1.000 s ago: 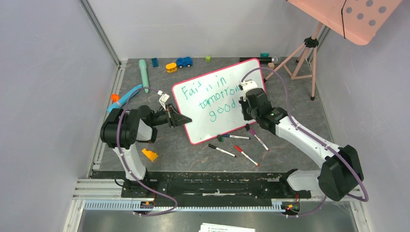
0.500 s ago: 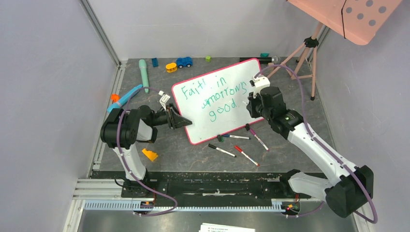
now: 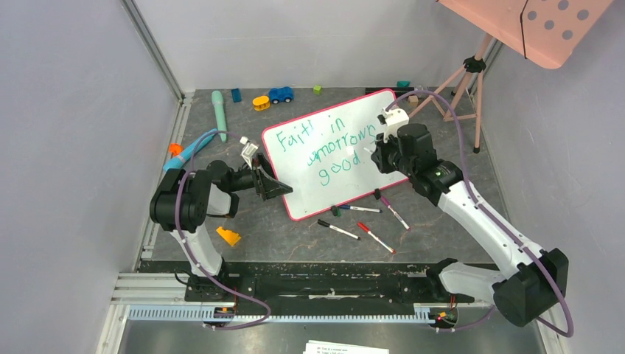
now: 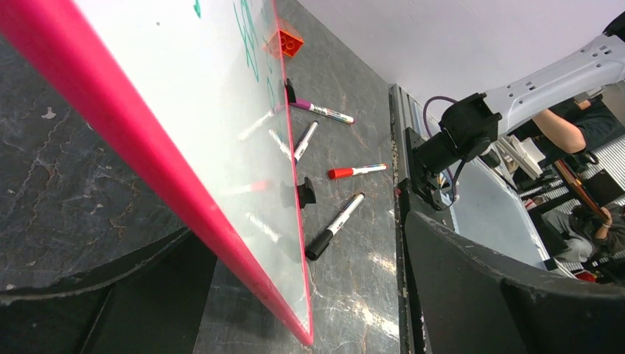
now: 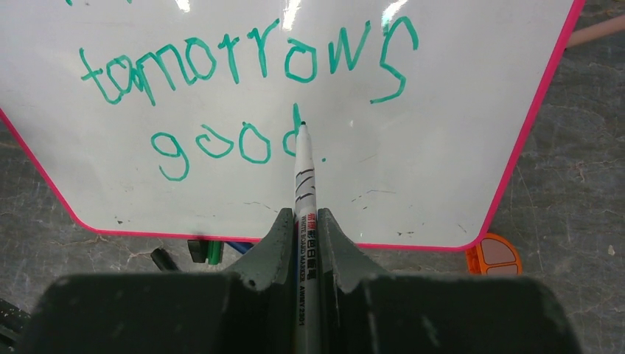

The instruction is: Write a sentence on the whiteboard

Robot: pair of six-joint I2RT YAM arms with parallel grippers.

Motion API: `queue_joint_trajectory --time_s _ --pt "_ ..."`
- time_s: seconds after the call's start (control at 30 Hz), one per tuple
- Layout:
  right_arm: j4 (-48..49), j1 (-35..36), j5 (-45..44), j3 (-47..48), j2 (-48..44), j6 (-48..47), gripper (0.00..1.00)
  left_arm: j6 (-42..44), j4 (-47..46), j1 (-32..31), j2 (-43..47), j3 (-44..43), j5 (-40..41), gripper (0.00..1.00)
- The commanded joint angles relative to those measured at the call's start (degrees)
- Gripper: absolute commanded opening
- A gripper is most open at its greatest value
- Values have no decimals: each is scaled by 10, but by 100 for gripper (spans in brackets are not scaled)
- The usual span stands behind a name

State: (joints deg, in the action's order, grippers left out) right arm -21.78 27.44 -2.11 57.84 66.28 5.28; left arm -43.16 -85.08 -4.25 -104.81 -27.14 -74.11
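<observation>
The whiteboard (image 3: 295, 188), glossy white with a pink-red rim, lies tilted on the dark table. The sentence (image 3: 328, 144) is in green marker and reads about "Faith in tomorrows good". My left gripper (image 3: 276, 186) is open at the board's left edge. In the left wrist view the pink rim (image 4: 147, 155) runs between its spread fingers (image 4: 486, 295) without touching either. My right gripper (image 3: 376, 156) hovers over the board's right part, shut on a white marker (image 5: 304, 184). The marker's tip sits just right of "good" (image 5: 221, 144).
Loose markers lie below the board: black (image 3: 339, 229), red (image 3: 376, 237), purple-capped (image 3: 394, 212). An orange block (image 3: 228, 236) sits near the left arm. Toys line the back: blue car (image 3: 281, 94), yellow piece (image 3: 261, 102), teal tool (image 3: 219, 114). A tripod (image 3: 464, 88) carries a pink dotted panel (image 3: 531, 26).
My left gripper has opened off the board's left edge. My right gripper rose higher over the board with the marker, uncovering the end of "tomorrows".
</observation>
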Motion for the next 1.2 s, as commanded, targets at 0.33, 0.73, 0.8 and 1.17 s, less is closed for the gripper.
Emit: queue_joint_trajectory --time_s 0.33,0.73,0.8,1.17 --pt "12 -8 19 51 10 -18 0 35 -41 4 54 16 -3 100" --pt "16 -9 33 52 0 -12 0 116 70 88 245 124 188 100" --pt "16 -8 33 53 -2 -11 0 148 178 90 324 132 240 100" --pt "0 -8 47 59 -4 4 0 -94 190 108 465 162 334 100"
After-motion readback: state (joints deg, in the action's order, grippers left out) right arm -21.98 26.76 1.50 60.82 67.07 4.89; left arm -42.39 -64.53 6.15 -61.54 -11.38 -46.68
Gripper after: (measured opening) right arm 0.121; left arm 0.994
